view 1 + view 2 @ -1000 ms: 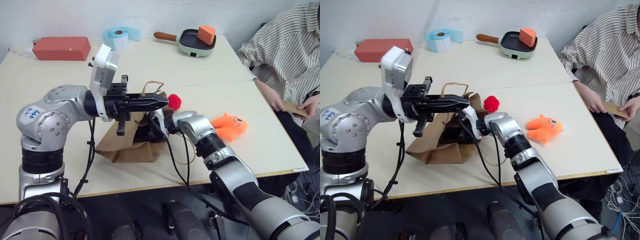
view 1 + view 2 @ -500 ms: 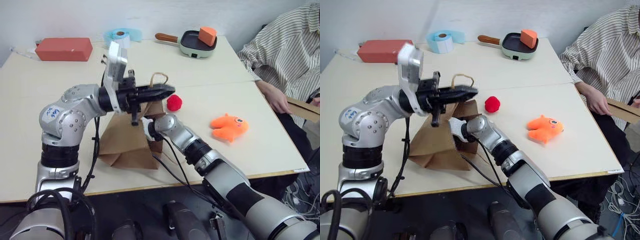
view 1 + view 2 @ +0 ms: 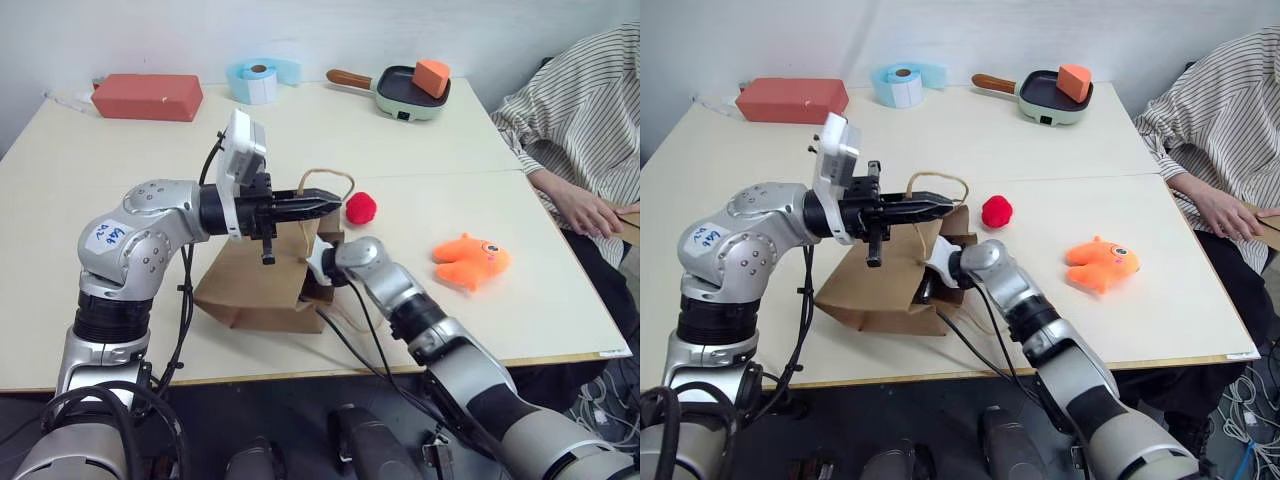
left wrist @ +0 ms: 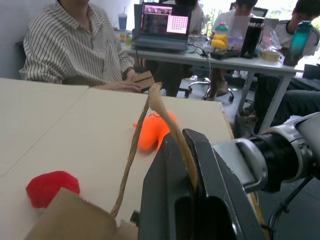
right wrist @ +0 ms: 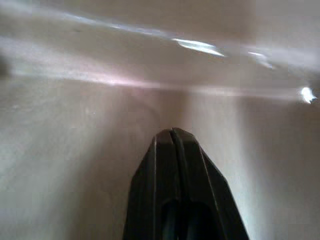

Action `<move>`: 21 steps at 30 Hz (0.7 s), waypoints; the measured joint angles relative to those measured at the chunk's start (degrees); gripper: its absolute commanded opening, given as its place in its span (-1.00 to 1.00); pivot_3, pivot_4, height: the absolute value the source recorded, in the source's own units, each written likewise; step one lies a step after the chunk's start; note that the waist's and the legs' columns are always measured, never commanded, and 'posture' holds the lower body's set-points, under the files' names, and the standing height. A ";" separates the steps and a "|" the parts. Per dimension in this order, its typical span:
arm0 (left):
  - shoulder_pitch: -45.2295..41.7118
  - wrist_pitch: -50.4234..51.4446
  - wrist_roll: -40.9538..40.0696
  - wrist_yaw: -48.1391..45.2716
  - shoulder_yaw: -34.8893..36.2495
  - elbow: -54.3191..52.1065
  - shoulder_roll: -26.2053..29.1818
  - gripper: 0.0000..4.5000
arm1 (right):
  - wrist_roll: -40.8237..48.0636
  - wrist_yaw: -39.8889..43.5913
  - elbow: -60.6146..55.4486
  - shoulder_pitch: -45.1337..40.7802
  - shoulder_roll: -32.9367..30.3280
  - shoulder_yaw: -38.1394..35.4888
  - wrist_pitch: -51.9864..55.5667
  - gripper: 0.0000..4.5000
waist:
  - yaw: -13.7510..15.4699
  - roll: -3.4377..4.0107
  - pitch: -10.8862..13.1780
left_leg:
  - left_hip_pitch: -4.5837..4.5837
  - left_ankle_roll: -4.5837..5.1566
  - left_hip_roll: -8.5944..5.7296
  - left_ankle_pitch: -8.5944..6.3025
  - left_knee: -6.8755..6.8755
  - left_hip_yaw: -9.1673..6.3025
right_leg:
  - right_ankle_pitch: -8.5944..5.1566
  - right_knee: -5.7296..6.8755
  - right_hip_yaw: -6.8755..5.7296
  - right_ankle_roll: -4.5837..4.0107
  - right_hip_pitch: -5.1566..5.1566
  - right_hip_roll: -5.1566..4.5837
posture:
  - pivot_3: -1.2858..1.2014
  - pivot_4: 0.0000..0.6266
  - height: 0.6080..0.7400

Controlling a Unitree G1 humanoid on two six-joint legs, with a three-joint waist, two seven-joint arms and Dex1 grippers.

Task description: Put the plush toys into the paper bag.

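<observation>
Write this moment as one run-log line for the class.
left gripper: jaws shut on paper bag handle | right gripper: jaws shut, inside bag | red ball, orange toy: on table, outside bag

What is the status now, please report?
Left hand shut on a handle of the paper bag. Right hand shut, inside the bag. Red ball and orange toy on the table, not bagged. Nothing in the way.

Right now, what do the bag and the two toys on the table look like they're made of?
The paper bag: matte brown kraft paper, creased, with twisted cord handles. The red ball: fuzzy plush, probably synthetic pile. The orange creature: soft plush fabric, going by its rounded, stuffed shape.
</observation>
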 measured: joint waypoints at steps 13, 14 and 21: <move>0.71 1.78 -0.75 -3.98 0.06 0.12 0.96 -1.00 | 25.46 -6.21 -54.35 32.15 -21.21 -41.18 42.49 -0.61 | 1.94 0.13 0.10 | -0.08 -0.04 -0.02 -0.04 -0.10 -0.10 | -0.02 -0.17 -0.05 -0.01 0.04 0.03 | 0.03 -0.52 1.00; 0.71 2.04 -0.80 -4.16 0.30 0.26 1.23 -1.00 | 26.03 -7.99 -55.36 33.71 -21.65 -46.12 45.26 -0.47 | 2.14 0.13 0.10 | -0.08 -0.04 -0.02 -0.04 -0.12 -0.10 | -0.03 -0.21 -0.05 -0.01 0.04 0.03 | 0.03 -0.52 1.00; 0.74 3.02 -1.36 -3.90 1.06 0.38 0.27 -1.00 | 30.14 -17.14 -57.47 38.17 -20.32 -69.95 59.29 0.56 | 2.04 0.13 0.10 | 0.02 -0.04 -0.02 -0.04 -0.21 -0.06 | -0.03 -0.29 0.01 -0.01 0.11 0.09 | 0.03 -0.52 1.00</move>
